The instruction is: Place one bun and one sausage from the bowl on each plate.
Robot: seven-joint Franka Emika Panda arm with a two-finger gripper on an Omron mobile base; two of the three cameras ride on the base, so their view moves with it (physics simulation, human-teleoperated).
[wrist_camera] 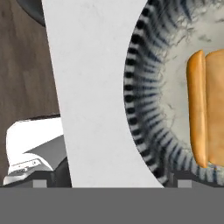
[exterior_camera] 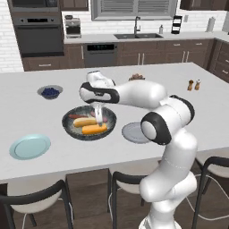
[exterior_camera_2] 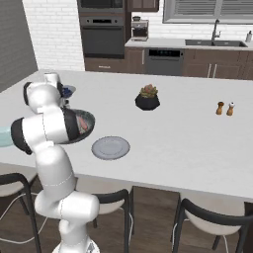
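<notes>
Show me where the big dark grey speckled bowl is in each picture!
Left base view: the big dark grey speckled bowl sits left of centre, under the gripper.
Right base view: left side, mostly behind the white arm; its rim peeks out.
Hand view: its striped wall curves through the right half.
Shared landmark: the white counter.

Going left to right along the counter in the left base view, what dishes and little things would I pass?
Light blue-green plate → small blue bowl of berries → dark speckled bowl → grey plate → two small shakers.
</notes>
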